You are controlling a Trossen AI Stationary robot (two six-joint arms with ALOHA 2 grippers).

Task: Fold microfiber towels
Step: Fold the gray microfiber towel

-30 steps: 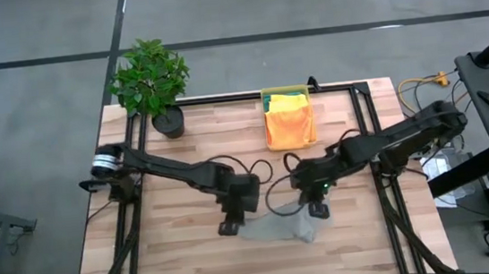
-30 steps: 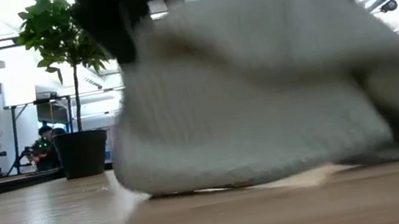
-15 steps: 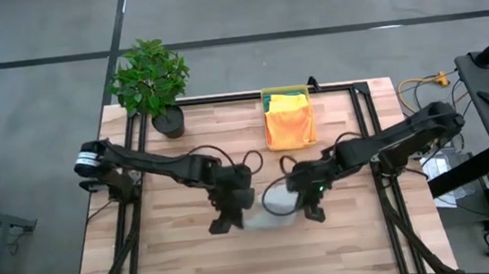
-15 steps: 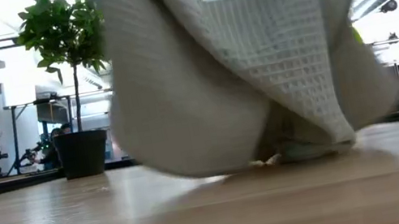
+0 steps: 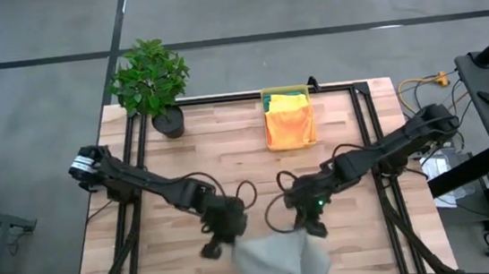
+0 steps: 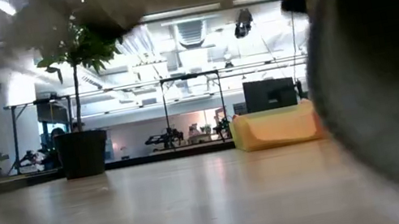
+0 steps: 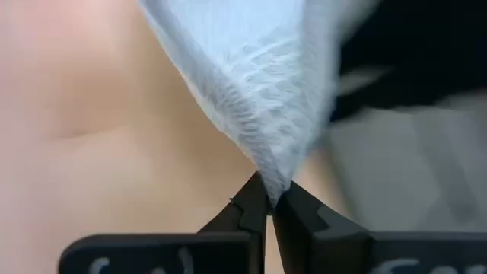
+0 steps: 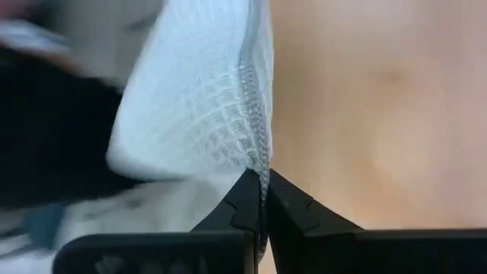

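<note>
Pinched grey towel (image 7: 259, 114) corners, wrist views only.

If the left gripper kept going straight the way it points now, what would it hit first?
The light grey towel: the left gripper already pinches its edge, jaws shut, with cloth directly ahead. Beyond that, depth is unclear.

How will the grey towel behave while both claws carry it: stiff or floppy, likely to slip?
Likely floppy: the grey towel sags in a bunched drape between the left claw and right claw. Probably light, since thin pinches at its edge hold it up. Its waffle weave looks grippy, so slipping seems unlikely, though each claw holds only a small bite.
</note>
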